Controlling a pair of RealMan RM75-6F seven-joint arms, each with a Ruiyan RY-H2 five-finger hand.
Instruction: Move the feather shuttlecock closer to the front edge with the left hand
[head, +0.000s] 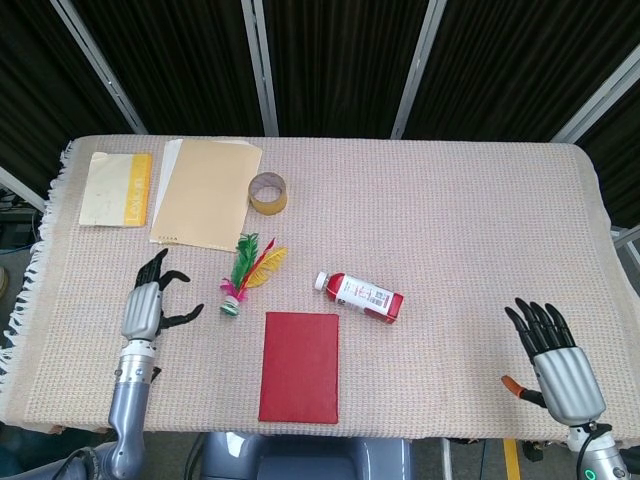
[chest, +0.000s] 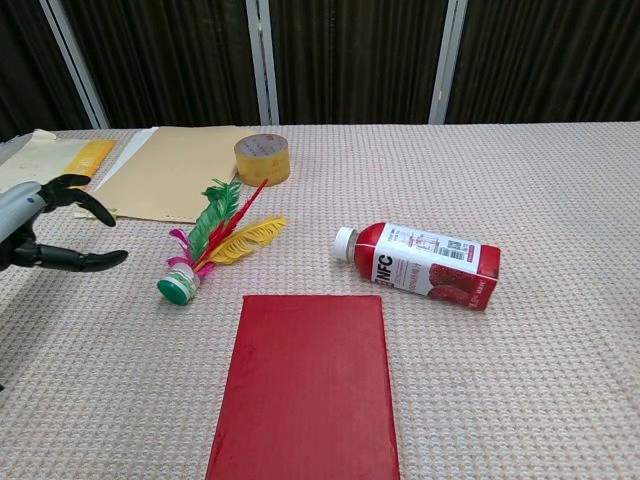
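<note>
The feather shuttlecock (head: 246, 274) (chest: 211, 240) lies on the table with its green base toward the front and its green, red, yellow and pink feathers fanned toward the back. My left hand (head: 150, 303) (chest: 35, 228) hovers just left of it, fingers apart and empty, a short gap from the base. My right hand (head: 555, 355) is open near the front right edge, far from the shuttlecock; the chest view does not show it.
A red book (head: 300, 366) lies in front of the shuttlecock. A red juice bottle (head: 360, 296) lies on its side to the right. A tape roll (head: 268, 192), a manila folder (head: 207, 194) and a yellow-and-white booklet (head: 117, 188) sit at the back left.
</note>
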